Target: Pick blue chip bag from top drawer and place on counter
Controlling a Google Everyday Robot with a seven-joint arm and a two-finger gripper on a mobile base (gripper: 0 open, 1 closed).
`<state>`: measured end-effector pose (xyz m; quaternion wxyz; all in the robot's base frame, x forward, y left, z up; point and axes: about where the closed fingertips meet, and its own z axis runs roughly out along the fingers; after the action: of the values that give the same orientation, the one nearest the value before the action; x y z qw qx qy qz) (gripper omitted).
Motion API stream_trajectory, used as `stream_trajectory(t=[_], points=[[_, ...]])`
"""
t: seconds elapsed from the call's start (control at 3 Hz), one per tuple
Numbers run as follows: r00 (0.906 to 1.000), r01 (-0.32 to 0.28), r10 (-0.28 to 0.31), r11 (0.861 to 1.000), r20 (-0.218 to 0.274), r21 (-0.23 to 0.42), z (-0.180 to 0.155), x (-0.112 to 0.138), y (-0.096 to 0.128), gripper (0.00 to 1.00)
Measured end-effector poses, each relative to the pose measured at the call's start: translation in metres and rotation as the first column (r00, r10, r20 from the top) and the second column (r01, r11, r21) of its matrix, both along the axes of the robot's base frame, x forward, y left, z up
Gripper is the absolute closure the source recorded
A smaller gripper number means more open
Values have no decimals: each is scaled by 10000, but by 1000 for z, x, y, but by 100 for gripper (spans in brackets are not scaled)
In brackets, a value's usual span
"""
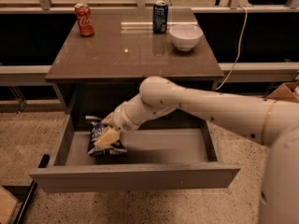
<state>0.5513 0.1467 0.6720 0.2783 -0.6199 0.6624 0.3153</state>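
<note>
The top drawer (135, 176) is pulled open below the counter (117, 55). The blue chip bag (99, 139) is being lifted off the left end of the drawer's grey floor, dark blue with white lettering. My gripper (106, 137) reaches down from the right into the drawer and grips the bag, its pale fingers (108, 136) covering the bag's middle. My white arm (210, 111) crosses the drawer from the right.
On the counter stand a red soda can (84, 19) at back left, a dark blue soda can (160, 17) at back middle and a white bowl (186, 36) to its right. A cardboard box (285, 92) sits at far right.
</note>
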Motion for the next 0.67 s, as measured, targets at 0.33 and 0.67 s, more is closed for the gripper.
stream_trajectory(t=[0.33, 0.67], points=[[9981, 58, -78, 9994, 609, 342, 53, 5, -29, 100], [9898, -56, -86, 9950, 1424, 992, 137, 10, -77, 100]])
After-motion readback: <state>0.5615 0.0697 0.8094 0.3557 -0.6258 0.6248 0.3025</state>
